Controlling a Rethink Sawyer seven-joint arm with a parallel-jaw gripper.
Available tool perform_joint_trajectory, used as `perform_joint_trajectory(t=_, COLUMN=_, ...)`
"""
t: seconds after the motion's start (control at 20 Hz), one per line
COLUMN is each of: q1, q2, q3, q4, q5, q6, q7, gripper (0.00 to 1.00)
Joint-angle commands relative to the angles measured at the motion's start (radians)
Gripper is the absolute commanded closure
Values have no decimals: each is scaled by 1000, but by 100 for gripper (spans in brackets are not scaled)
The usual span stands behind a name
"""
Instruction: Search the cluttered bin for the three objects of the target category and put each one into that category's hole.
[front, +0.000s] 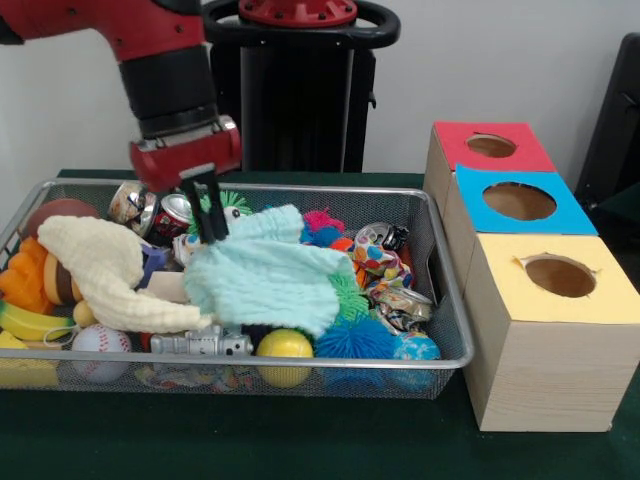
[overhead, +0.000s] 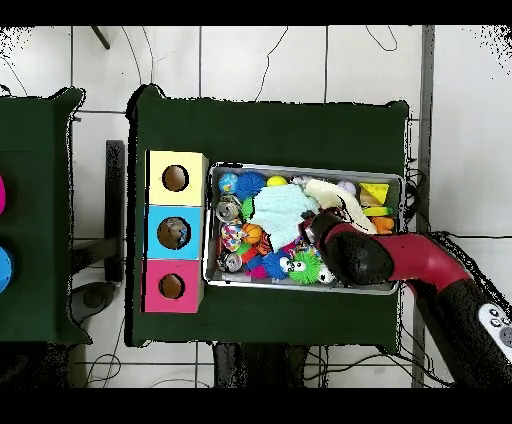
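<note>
A wire mesh bin (front: 447, 300) is packed with mixed objects. A light blue cloth (front: 270, 275) lies over its middle, with a cream cloth (front: 110, 265) to its left. My gripper (front: 212, 236) reaches down at the blue cloth's upper left corner, its black fingers (front: 198, 205) close together at the cloth's edge. Two crushed cans (front: 172, 212) lie just behind it. Three boxes with holes stand right of the bin: red (front: 490, 147), blue (front: 518, 200) and yellow (front: 560, 275). In the overhead view the arm (overhead: 360, 255) covers the gripper, beside the blue cloth (overhead: 280, 208).
The bin also holds a baseball (front: 100, 345), a yellow ball (front: 284, 347), blue spiky balls (front: 355, 340), a banana (front: 30, 322), a green fuzzy toy (overhead: 305, 265) and colourful wrappers (front: 385, 270). The boxes (overhead: 175, 232) sit tight against the bin's side.
</note>
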Motion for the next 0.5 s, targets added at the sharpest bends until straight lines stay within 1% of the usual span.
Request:
perform_joint_trajectory(t=0.05, q1=-63, q2=-60, q3=146, q4=17, q5=79, q6=174, q7=-167, gripper=100)
perform_joint_trajectory(t=0.2, q1=-71, q2=-81, q3=160, q4=27, q5=70, q6=173, q7=-157, gripper=100)
perform_joint_trajectory(t=0.35, q1=-74, q2=-101, q3=159, q4=27, q5=57, q6=203, q7=-169, gripper=100)
perform_joint_trajectory(t=0.45, q1=-56, q2=-118, q3=124, q4=12, q5=19, q6=247, q7=-197, gripper=100)
perform_joint_trajectory(t=0.5, q1=-48, q2=-122, q3=109, q4=10, q5=-2, q6=250, q7=-199, gripper=100)
